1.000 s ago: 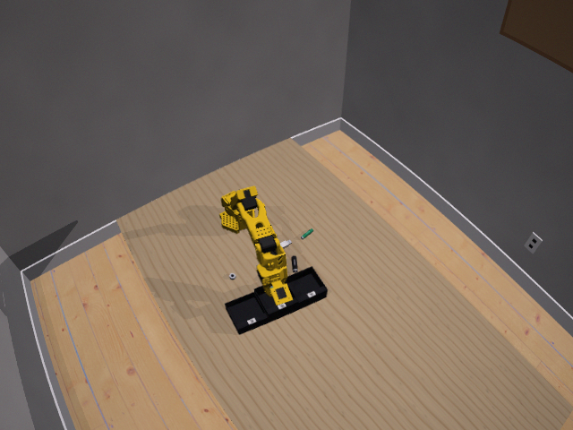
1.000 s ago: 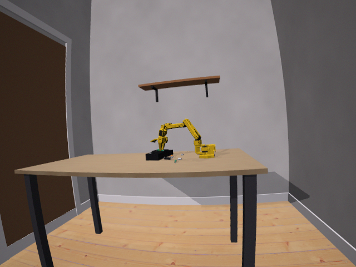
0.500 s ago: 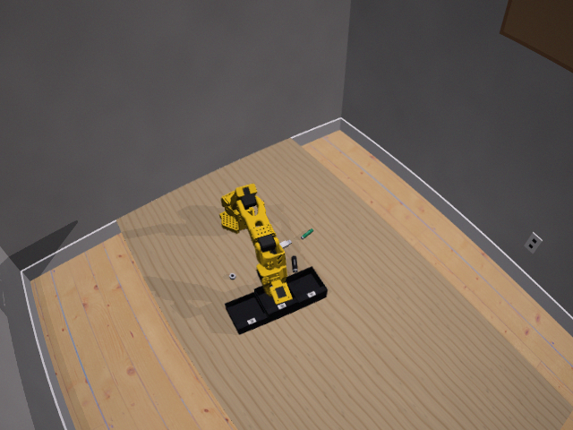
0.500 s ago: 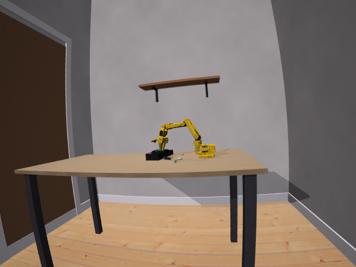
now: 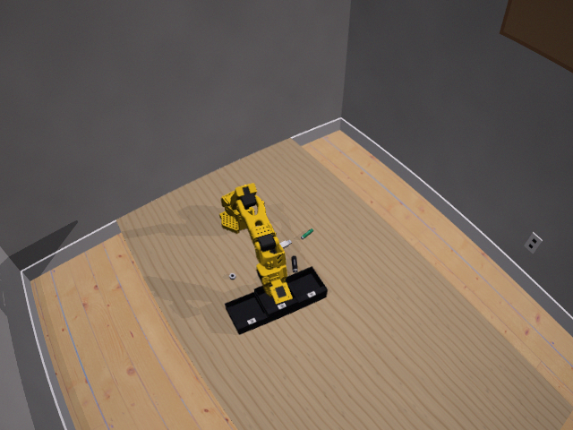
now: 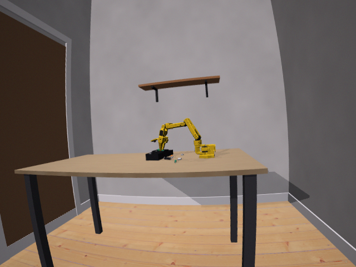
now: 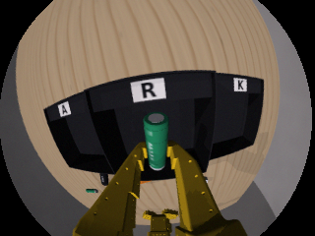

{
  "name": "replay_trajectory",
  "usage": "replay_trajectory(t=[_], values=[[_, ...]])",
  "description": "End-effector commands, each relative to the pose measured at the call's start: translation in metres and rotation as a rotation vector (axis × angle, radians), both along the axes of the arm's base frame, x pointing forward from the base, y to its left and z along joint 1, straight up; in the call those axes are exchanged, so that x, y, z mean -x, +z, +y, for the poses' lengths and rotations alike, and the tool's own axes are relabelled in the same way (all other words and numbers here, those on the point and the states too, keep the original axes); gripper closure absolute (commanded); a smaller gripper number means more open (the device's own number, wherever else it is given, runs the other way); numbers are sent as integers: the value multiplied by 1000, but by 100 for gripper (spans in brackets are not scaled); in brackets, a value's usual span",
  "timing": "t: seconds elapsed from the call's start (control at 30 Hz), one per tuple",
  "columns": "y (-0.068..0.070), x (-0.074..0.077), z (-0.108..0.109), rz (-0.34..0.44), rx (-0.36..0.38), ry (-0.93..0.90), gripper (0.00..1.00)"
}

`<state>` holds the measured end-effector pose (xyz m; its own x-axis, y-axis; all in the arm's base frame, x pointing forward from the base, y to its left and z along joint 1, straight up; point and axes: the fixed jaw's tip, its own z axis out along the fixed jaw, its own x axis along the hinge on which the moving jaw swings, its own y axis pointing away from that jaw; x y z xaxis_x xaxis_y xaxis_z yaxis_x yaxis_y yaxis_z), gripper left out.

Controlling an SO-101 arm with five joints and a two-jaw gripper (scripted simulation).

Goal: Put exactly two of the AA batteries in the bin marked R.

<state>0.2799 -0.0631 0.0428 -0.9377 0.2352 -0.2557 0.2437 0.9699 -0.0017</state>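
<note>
My gripper (image 7: 156, 157) (image 6: 161, 147) is shut on a green AA battery (image 7: 156, 138) and holds it level over the black bin marked R (image 7: 149, 89) (image 5: 274, 311), the middle bin of a row of three. In the top view the arm's wrist hides the fingers and the held battery. A second green AA battery (image 5: 306, 233) (image 7: 87, 191) lies on the table behind the bins. A black battery (image 5: 294, 262) lies just behind the left bin.
Bin A (image 7: 63, 110) (image 5: 250, 316) stands left of R and bin K (image 7: 240, 86) (image 5: 311, 287) right of it. A small white piece (image 5: 285, 243) lies beside the arm. A metal nut (image 5: 232, 276) lies to the arm's right. The arm's base (image 6: 205, 151) stands behind them.
</note>
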Motion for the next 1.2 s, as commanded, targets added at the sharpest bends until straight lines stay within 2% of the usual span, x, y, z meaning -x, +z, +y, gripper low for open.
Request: replay_trajectory(t=[0.0, 1.17], values=[[18, -6, -4, -79, 17, -15, 100], [5, -7, -4, -79, 17, -15, 100]])
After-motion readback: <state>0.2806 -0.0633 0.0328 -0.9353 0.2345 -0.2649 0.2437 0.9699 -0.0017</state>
